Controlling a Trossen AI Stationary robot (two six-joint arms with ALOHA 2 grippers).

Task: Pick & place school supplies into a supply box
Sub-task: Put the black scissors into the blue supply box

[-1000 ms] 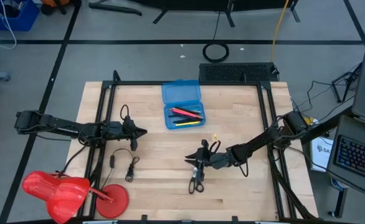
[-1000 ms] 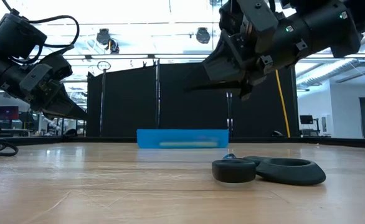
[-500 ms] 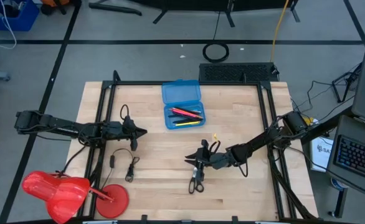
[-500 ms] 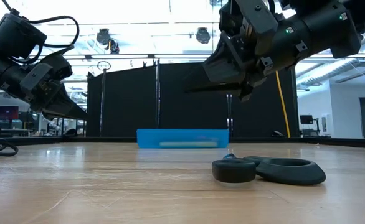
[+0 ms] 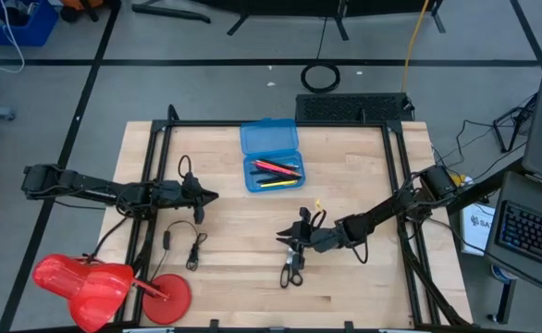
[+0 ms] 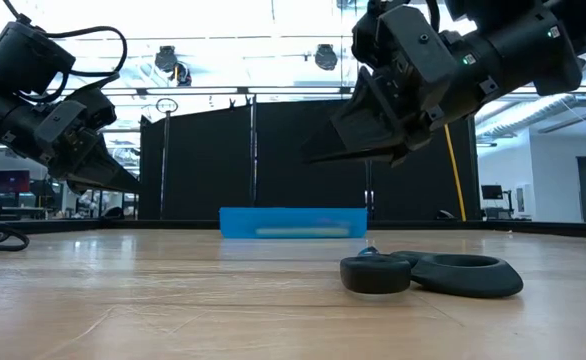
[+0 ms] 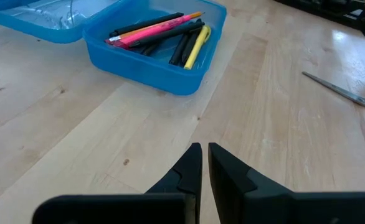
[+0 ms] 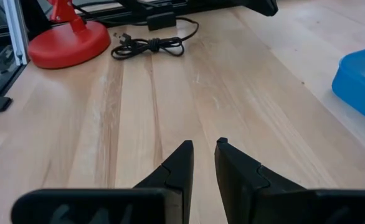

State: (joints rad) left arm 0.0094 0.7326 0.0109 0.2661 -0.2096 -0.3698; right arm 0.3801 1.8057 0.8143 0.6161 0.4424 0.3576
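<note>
A wooden table (image 5: 252,222) is seen from above, with two dark robot arms reaching in from either side. Near the table's far edge sits the supply box (image 5: 271,166), a small bright blue case with its lid folded open. Several pens and pencils (image 5: 276,172) in pink, black, orange and yellow already lie inside it.

The one school supply not yet in the box is a pair of black-handled scissors (image 5: 291,269), lying flat on the wood near the front edge, well apart from the box.

The right gripper (image 5: 289,239) hangs in the air just above and beyond the scissors. Compared with a second ago it has tilted: in the table-level view its fingers now slope downward instead of lying level, while its place over the table is almost unchanged. Its fingers (image 8: 181,163) stand a narrow slot apart, nearly closed, and hold nothing; that gap has not altered. From the level view the fingertips appear clear of the scissors, though the depth is hard to judge.

This tilt reads as lining up to go down onto the scissors, the last item to pick.

The left gripper (image 5: 206,197) waits at the table's left side, its fingers almost together and empty.
</note>
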